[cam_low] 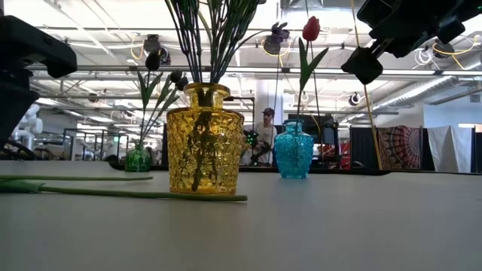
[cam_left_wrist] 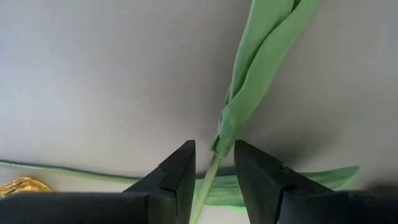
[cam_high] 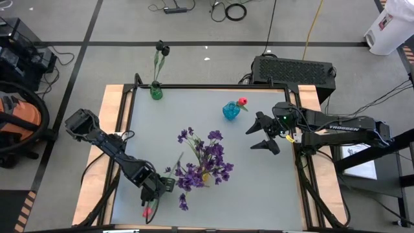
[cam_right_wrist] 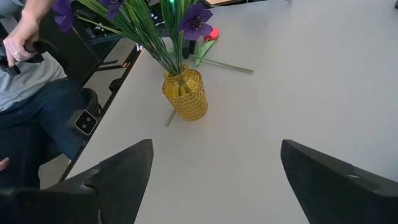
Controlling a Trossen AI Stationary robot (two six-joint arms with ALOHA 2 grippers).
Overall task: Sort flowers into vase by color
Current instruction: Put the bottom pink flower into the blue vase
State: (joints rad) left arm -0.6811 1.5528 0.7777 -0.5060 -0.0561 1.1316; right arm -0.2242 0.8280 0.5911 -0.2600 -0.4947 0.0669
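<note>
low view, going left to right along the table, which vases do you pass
green vase → yellow vase with the purple sprays' stems → blue vase holding a red tulip

The left gripper (cam_left_wrist: 213, 177) is seen low over the grey table (cam_left_wrist: 93, 74), its two dark fingers (cam_left_wrist: 171, 180) set slightly apart. A thin green stem (cam_left_wrist: 205, 186) is framed between them; contact with either finger cannot be told. Beyond the fingertips, long green leaves (cam_left_wrist: 261, 56) are folded around the stem. Another leaf (cam_left_wrist: 311, 177) lies flat on the table. A yellow glass edge (cam_left_wrist: 22, 185) is glimpsed.
</note>
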